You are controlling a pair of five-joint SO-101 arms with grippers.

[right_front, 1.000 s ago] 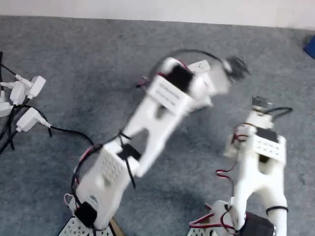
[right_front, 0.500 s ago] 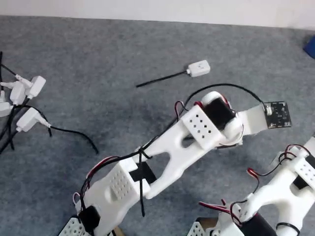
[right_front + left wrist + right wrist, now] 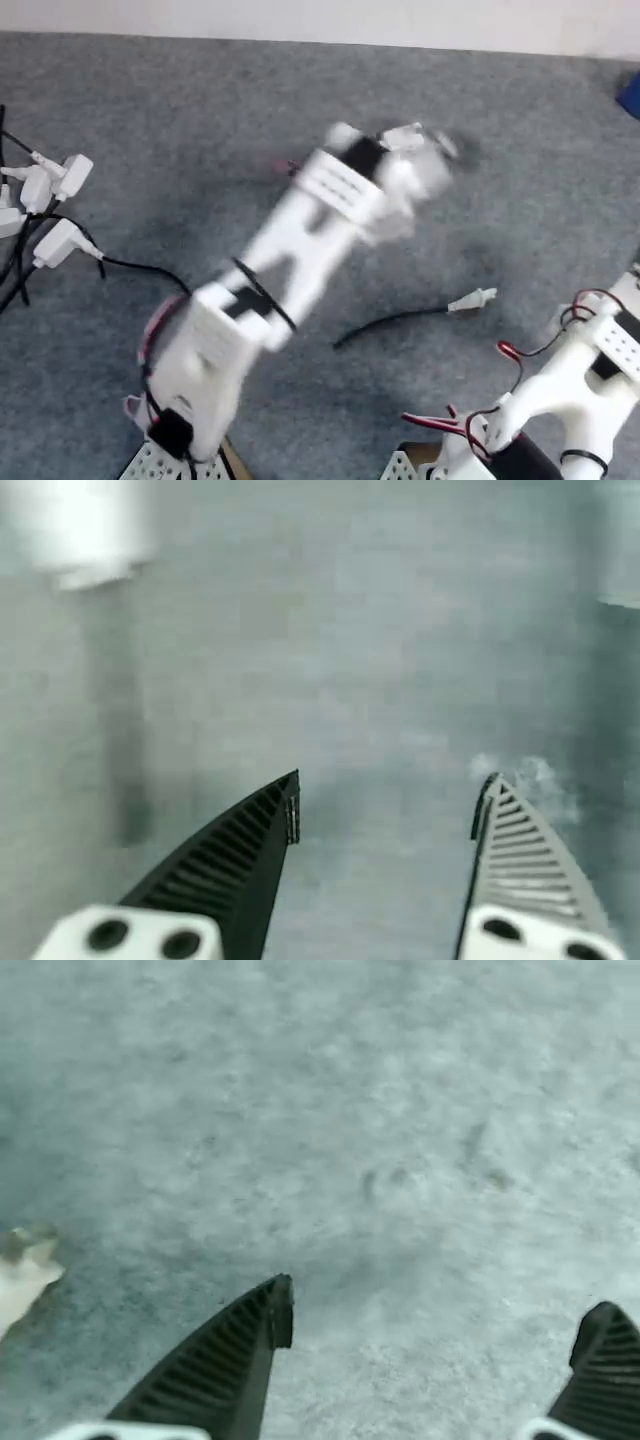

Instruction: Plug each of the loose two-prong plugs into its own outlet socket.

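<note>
1. Left gripper [image 3: 390,790] is hanging open and empty near the socket [image 3: 405,135].
2. Right gripper [image 3: 440,1300] is gaping wide, holding nothing.
3. The plug [image 3: 470,299] is lying loose, well apart from the socket.

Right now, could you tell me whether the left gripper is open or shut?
Open: the left gripper has its fingers apart, with bare carpet between them.

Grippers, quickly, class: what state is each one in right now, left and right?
Left gripper: open, nothing between its fingers.
Right gripper: open wide, holding nothing.
</note>
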